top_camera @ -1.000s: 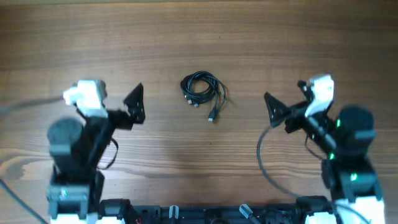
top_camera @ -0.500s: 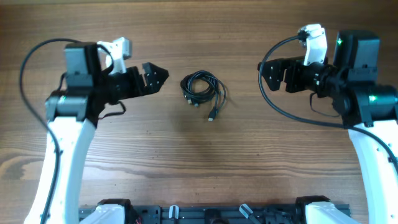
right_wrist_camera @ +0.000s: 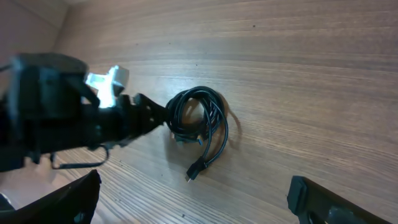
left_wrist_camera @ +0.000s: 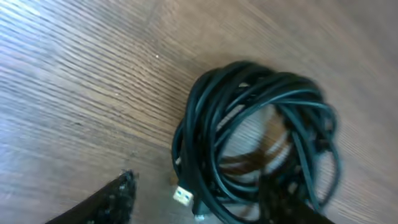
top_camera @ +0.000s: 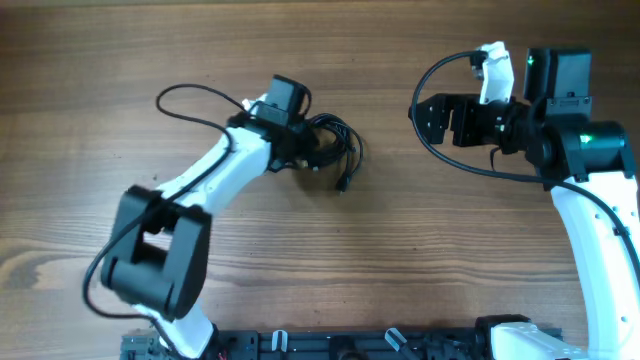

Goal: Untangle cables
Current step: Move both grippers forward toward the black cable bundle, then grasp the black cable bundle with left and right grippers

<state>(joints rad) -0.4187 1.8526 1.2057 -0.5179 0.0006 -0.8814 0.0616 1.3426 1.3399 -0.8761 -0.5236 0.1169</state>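
1. The left gripper (left_wrist_camera: 199,200) is low over the table, its two fingers apart and astride the near edge of the cables (left_wrist_camera: 208,124). One finger stands clear of the cords and nothing is clamped yet.
2. The right gripper (top_camera: 422,120) hangs spread wide and empty. It is well apart from the cables on their right and points toward them.
3. The table (top_camera: 320,40) is bare wood all round the cables. No table edge shows near them, so there is open room to drag a cord left, right or toward the robot. The one thing in the way is the left arm, which reaches in from the left.
4. The cables lie mid-table, toward the far side, as one tight black coil of several loops, not yet loosened. The step in hand looks like the first grasp: taking hold of the coil so it can be lifted or pinned.
5. A loose tail runs from the coil toward the robot and ends in a small plug (top_camera: 341,186) lying free on the wood.
6. The next move likely calls for pinching only a few strands, not the whole coil. The right gripper would then come in for the tail or plug, so the two can pull apart without tightening the loops.
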